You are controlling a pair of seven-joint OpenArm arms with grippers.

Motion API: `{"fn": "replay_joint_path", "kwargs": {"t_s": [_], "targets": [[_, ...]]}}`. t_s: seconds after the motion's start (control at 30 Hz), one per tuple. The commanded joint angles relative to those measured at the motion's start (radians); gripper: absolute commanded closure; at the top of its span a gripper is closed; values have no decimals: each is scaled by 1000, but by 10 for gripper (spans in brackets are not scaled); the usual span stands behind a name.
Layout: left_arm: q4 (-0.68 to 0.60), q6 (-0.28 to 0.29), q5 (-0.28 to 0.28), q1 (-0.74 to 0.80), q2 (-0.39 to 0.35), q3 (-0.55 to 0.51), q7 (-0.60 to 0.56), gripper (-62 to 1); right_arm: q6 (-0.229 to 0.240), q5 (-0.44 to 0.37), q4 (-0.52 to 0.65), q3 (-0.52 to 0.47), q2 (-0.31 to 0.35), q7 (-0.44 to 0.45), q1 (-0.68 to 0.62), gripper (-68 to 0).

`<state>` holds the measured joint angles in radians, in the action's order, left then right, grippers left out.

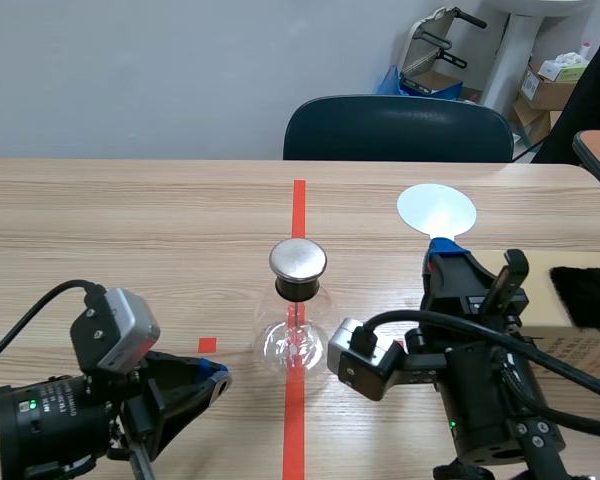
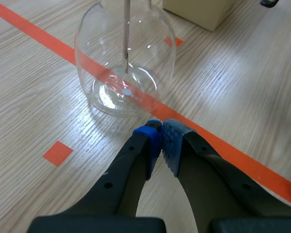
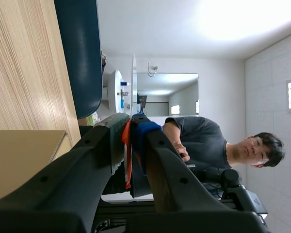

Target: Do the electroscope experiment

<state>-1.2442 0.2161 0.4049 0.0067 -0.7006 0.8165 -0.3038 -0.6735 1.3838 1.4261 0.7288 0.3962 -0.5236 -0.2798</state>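
The electroscope is a clear glass flask [image 1: 294, 340] with a round metal cap [image 1: 298, 259], standing on the red tape line at the table's middle. In the left wrist view the flask [image 2: 136, 53] is just ahead of my left gripper [image 2: 161, 138], which is shut on nothing and low over the table; a thin rod [image 2: 127, 34] hangs inside. In the scene view the left gripper [image 1: 218, 377] sits left of the flask. My right gripper [image 1: 445, 262] is raised right of the flask, shut on the handle of a round pale disc [image 1: 436, 211]. The right gripper [image 3: 131, 128] shows the disc [image 3: 134, 82] edge-on.
A cardboard box [image 1: 570, 335] with a black furry cloth [image 1: 586, 297] on top stands at the right edge, close behind the right arm. A dark blue chair [image 1: 398, 130] is across the table. A person [image 3: 208, 141] appears beyond it in the right wrist view.
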Motion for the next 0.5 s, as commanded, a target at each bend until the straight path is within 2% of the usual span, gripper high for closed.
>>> {"fn": "replay_joint_path", "kwargs": {"t_s": [0.0, 0.27, 0.47], "targets": [[8, 2, -3, -22, 21, 5, -15, -40, -14, 7, 5, 1, 14, -11, 17, -18], [153, -1, -3, -116, 100, 29, -23, -40, -14, 12, 1, 4, 14, -10, 16, -18], [201, -1, -6, -143, 121, 50, -44, -40, -14, 11, 1, 3, 14, -14, 16, -18]]}}
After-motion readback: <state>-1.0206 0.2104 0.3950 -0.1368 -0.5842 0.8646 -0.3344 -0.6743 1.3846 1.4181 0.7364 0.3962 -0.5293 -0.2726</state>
